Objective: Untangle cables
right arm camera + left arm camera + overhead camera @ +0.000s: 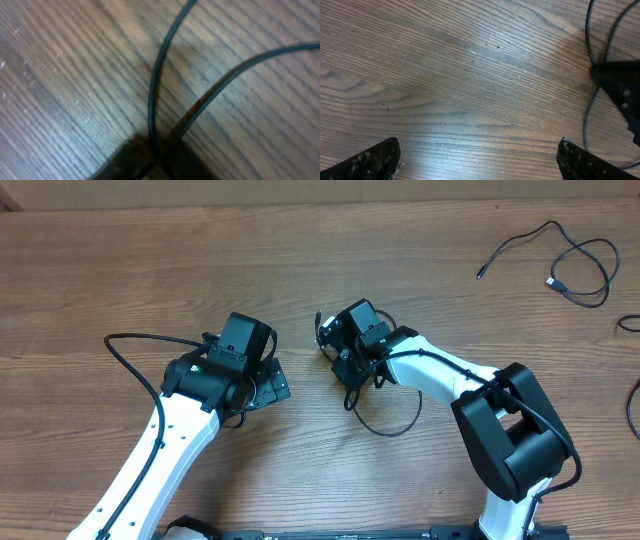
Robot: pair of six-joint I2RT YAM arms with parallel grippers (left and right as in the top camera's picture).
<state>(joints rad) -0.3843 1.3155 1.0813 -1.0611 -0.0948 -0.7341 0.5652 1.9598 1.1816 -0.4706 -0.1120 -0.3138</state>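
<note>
Overhead view: wood table (120,260), both arms reaching in from the near edge. Right gripper (338,350) sits at table centre, down on a thin black cable (400,425) that loops out behind it toward the right arm; the gripper body hides the contact point. Left gripper (262,380) is just beside it, to the left, apart from the cable. Second cable (580,275) lies loosely curled at the far right corner, well apart from both arms. Third strand (634,395) shows at the right edge, cut off by the frame.

Left wrist view: fingers (375,160) stand wide apart over bare table (470,75), nothing between them. Right gripper (620,87) enters as a dark wedge at right, with the cable (587,45) running above and below its tip.

Right wrist view: blurred. Two cable strands (155,75) converge into the right gripper (155,157), whose jaws are closing on them at the bottom edge.
</note>
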